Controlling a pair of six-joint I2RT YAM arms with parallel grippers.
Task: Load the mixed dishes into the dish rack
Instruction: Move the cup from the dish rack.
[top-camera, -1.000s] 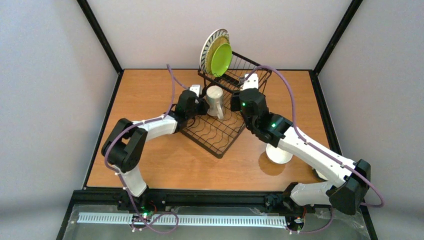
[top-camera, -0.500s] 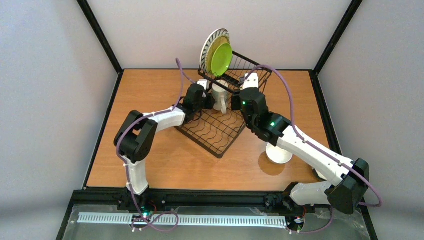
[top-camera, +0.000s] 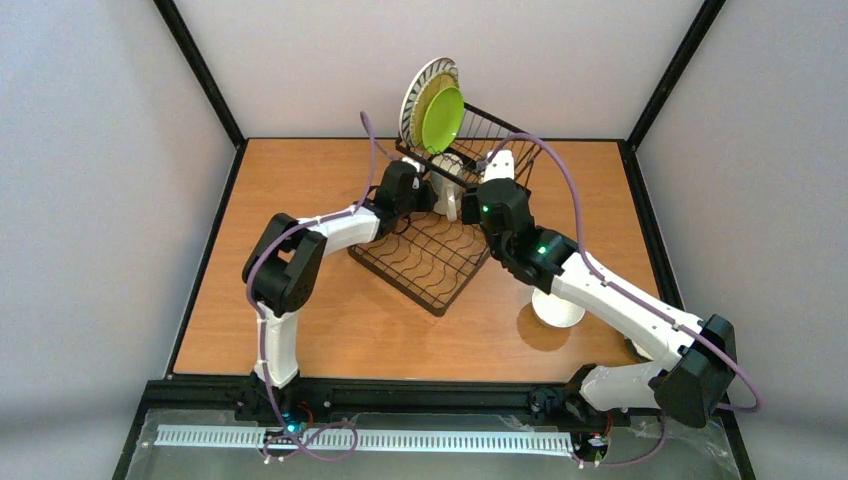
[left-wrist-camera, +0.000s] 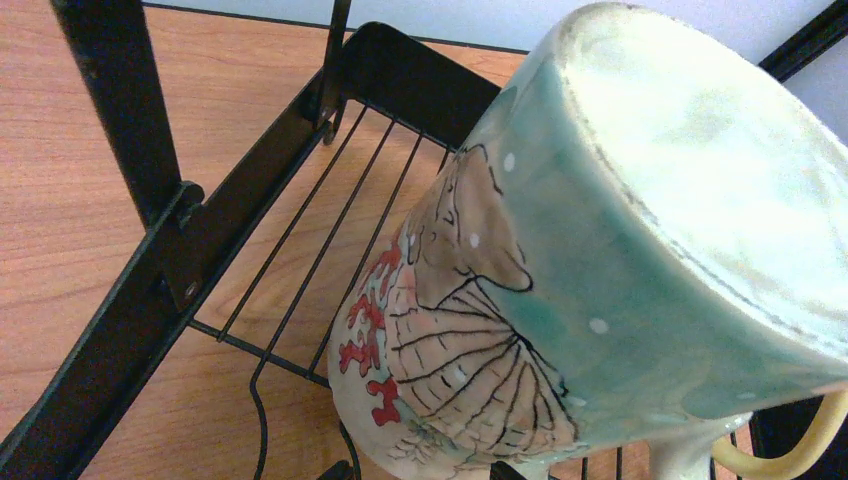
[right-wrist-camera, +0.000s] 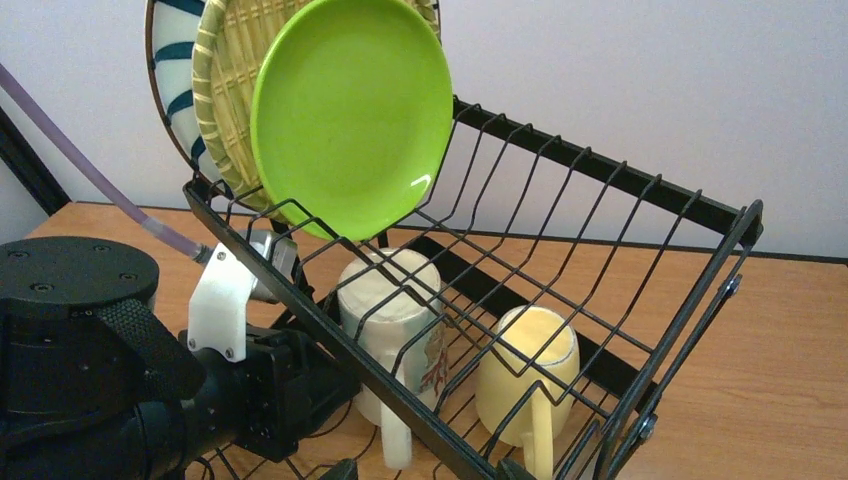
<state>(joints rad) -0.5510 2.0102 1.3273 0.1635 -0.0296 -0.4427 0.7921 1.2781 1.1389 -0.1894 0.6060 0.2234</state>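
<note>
Left pincer (top-camera: 428, 194) meets a pale mug (top-camera: 447, 188) at the dish rack (top-camera: 432, 268) basket — lime-green plate (top-camera: 442, 120) upright above.

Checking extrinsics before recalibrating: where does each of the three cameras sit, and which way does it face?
Top external: above and behind the robot, looking down and forward at the table and dish rack. The left arm and right arm show whole.
Left wrist: close over the rack's lower wires, mostly filled by the decorated mug. Own fingertips just visible at the bottom edge.
Right wrist: low beside the rack, facing the back wall past the lime-green plate. The left arm's wrist shows lower left.
Shared: both wrist views show the decorated mug.
</note>
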